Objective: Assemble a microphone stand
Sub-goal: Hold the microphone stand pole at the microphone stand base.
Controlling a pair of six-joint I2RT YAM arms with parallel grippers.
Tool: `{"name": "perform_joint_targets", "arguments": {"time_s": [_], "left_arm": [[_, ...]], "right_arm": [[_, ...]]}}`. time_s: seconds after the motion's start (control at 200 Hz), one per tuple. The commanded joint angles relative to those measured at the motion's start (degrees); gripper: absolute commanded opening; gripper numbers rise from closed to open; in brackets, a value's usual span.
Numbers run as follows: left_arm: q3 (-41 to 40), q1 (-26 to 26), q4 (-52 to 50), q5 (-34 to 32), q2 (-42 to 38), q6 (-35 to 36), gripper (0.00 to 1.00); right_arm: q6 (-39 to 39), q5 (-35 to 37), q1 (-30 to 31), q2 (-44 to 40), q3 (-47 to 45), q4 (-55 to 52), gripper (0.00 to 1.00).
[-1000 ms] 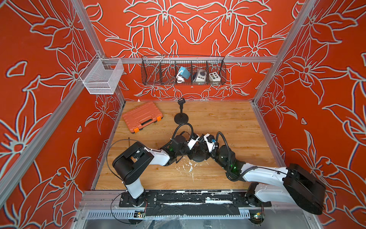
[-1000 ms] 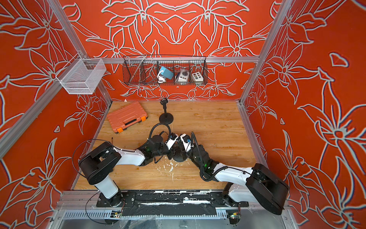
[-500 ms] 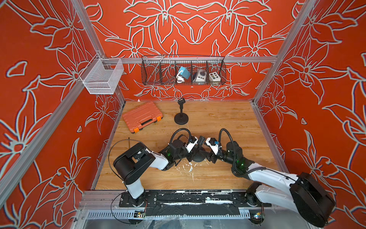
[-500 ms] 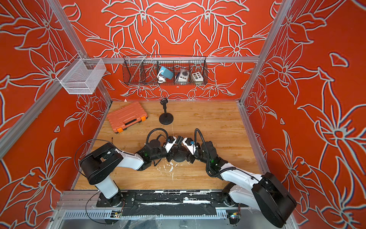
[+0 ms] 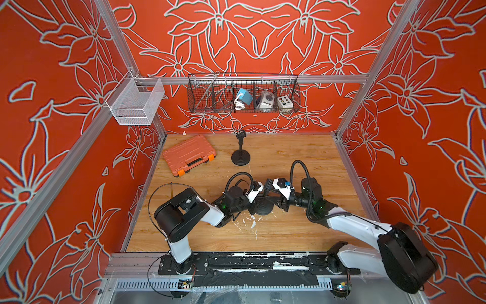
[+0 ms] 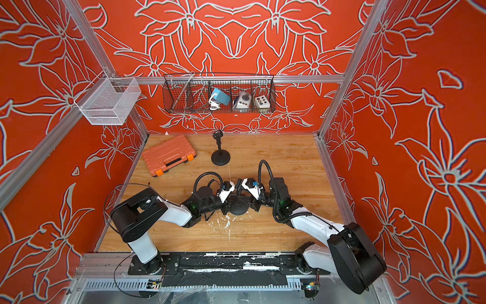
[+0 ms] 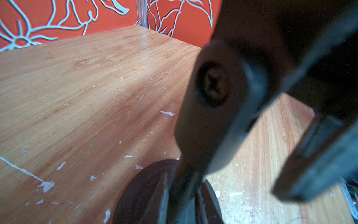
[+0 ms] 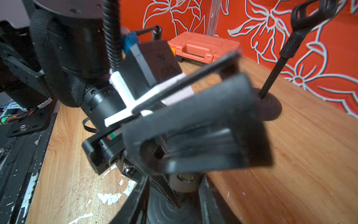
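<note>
Right arm's turned its wrist since a sec ago. Right tool (image 8: 174, 191) straddles the clip (image 8: 193, 124) atop the half-built stand (image 5: 263, 209), mid-surface (image 5: 289, 237) toward 6 o'clock; gripping or not, can't tell. Left tool (image 5: 260, 195) by the pole (image 7: 181, 180), can't tell either. Base (image 7: 139, 194) and pole are up; clip prob. still needs fixing on.

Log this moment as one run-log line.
phase: working mic clip atop near stand | left gripper: at stand, grip unclear | right gripper: at clip, grip unclear | second stand: upright behind | orange case: closed, back left
</note>
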Motion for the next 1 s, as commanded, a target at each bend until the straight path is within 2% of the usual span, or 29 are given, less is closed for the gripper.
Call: {"name": "perform_joint_targets", "arguments": {"time_s": [0.0, 0.295, 0.505, 0.716, 0.996], "left_arm": [[-2.17, -0.10, -4.32, -1.91, 2.41, 0.16, 0.00], [-3.26, -0.10, -1.45, -2.42, 3.71, -0.21, 0.00], [-3.48, -0.05, -1.25, -2.52, 3.72, -0.07, 0.00], [-4.55, -0.10, 0.17, -2.78, 4.02, 0.24, 0.00], [-4.76, -0.36, 1.50, -1.95, 4.92, 0.49, 0.00]], "right_arm": [[2.22, 0.46, -0.14, 1.75, 0.80, 6.31, 0.39], [6.34, 1.70, 0.11, 2.14, -0.30, 12.71, 0.40], [6.19, 2.24, 1.06, 2.99, -0.06, 12.44, 0.34], [7.39, 7.67, 1.18, 3.43, 0.37, 11.06, 0.53], [6.23, 2.82, 1.14, 5.45, 3.28, 10.31, 0.50]]}}
